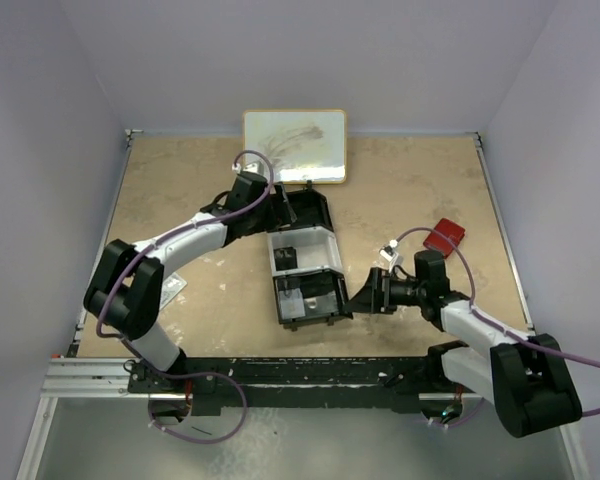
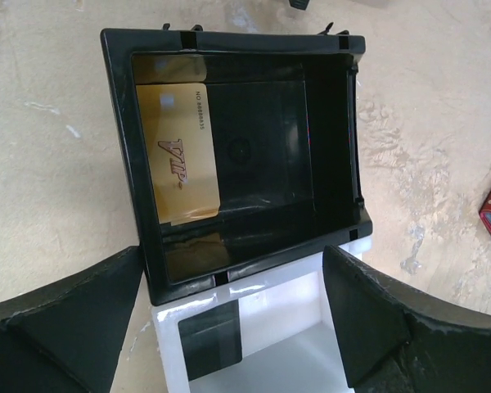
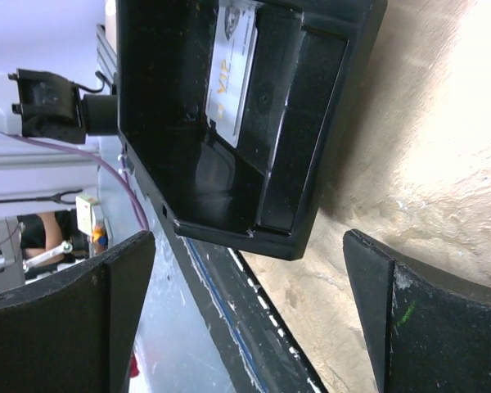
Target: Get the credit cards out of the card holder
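My left gripper (image 2: pixel 231 262) is spread wide with nothing between its fingers. It hangs over the black tray (image 1: pixel 305 262) where the white middle compartment meets the dark end compartment in the upper part of the left wrist view. A gold card (image 2: pixel 180 160) leans against the left wall of that compartment, and a dark square piece (image 2: pixel 211 342) lies in the white one at the bottom of the frame. My right gripper (image 3: pixel 247 246) is also wide open and holds nothing. It points at the tray's other end, where a pale card (image 3: pixel 231 70) stands inside, at the top of the right wrist view. The card holder (image 1: pixel 444 235) lies red on the table (image 1: pixel 410 190), right of centre in the top view, well apart from the tray and from both sets of fingers. A whiteboard (image 1: pixel 294 146) leans against the wall at the top.
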